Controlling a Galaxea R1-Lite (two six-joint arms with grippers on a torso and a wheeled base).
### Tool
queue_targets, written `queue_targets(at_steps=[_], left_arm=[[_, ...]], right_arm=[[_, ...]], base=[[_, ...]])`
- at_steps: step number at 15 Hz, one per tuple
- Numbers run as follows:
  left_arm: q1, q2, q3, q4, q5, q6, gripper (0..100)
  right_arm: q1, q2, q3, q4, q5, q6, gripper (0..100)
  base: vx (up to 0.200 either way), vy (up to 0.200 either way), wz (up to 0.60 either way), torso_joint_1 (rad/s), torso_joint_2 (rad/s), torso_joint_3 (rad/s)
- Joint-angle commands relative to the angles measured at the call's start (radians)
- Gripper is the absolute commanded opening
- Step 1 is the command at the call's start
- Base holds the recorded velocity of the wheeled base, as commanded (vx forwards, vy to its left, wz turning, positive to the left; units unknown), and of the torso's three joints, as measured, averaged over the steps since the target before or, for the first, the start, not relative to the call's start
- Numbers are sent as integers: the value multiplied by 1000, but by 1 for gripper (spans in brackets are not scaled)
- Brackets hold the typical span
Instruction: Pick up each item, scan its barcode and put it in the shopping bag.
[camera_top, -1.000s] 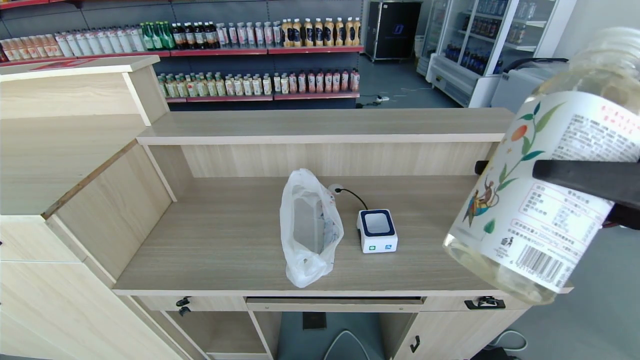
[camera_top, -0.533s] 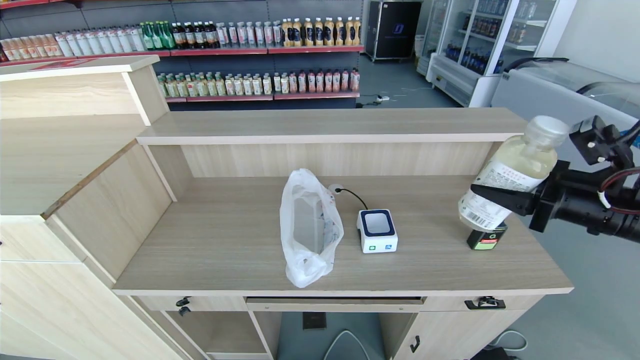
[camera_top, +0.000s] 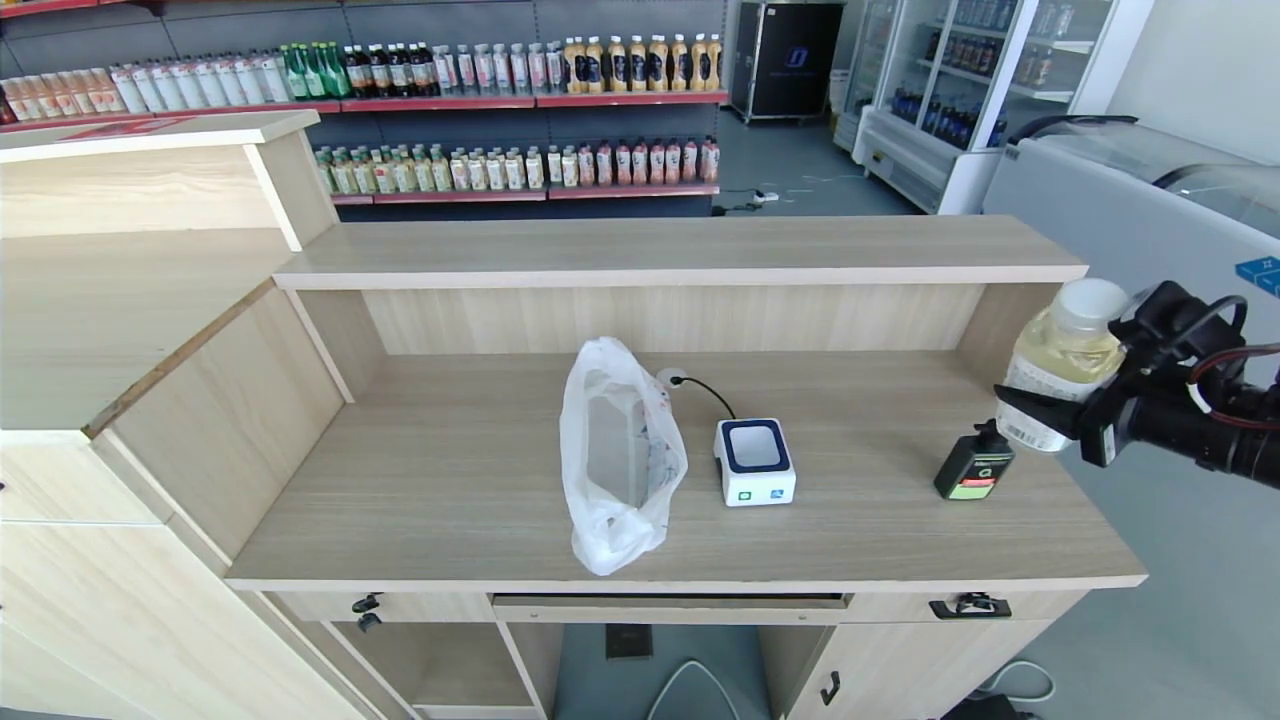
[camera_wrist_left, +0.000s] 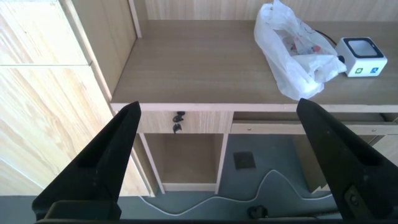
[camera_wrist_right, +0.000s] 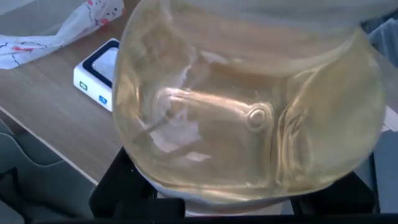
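Gripping the clear plastic bottle of pale yellow drink (camera_top: 1062, 365) round its labelled lower half, the right jaws hold it raised at the right end of the wooden surface (camera_top: 480, 500), its long axis near upright and its white cap on top. The white box scanner with a dark-framed window (camera_top: 755, 462) sits well apart toward the robot's left, so the bottle must travel leftward and probably tip to show its barcode. A small black bottle with a green and red label (camera_top: 973, 472) stands just below the bottle, on that path. The white plastic shopping bag (camera_top: 620, 460) slumps just left of the scanner. The left jaws hang spread and empty off the surface's left front.
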Motion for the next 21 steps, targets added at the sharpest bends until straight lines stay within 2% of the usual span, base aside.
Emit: queue_targets(at_steps=[1, 4, 7, 10, 12, 15, 21], left_arm=[[0, 2, 0, 0, 0, 0, 100], [0, 2, 0, 0, 0, 0, 100], [0, 2, 0, 0, 0, 0, 100], [0, 2, 0, 0, 0, 0, 100], [0, 2, 0, 0, 0, 0, 100], [0, 2, 0, 0, 0, 0, 100], [0, 2, 0, 0, 0, 0, 100]], right_arm=[[-23, -5, 5, -7, 0, -28, 0], [-62, -20, 4, 1, 2, -177, 0], [-72, -10, 4, -17, -3, -298, 0], [-61, 33, -5, -88, 5, -324, 0], [-56, 79, -13, -102, 19, -418, 0], [-58, 187, -16, -106, 78, -488, 0], [-42, 363, -28, -333, 115, -504, 0]], base=[[0, 0, 0, 0, 0, 0], [0, 0, 0, 0, 0, 0], [0, 0, 600, 2, 7, 4], [0, 0, 600, 2, -2, 2], [0, 0, 0, 0, 0, 0], [0, 0, 0, 0, 0, 0], [0, 0, 0, 0, 0, 0]])
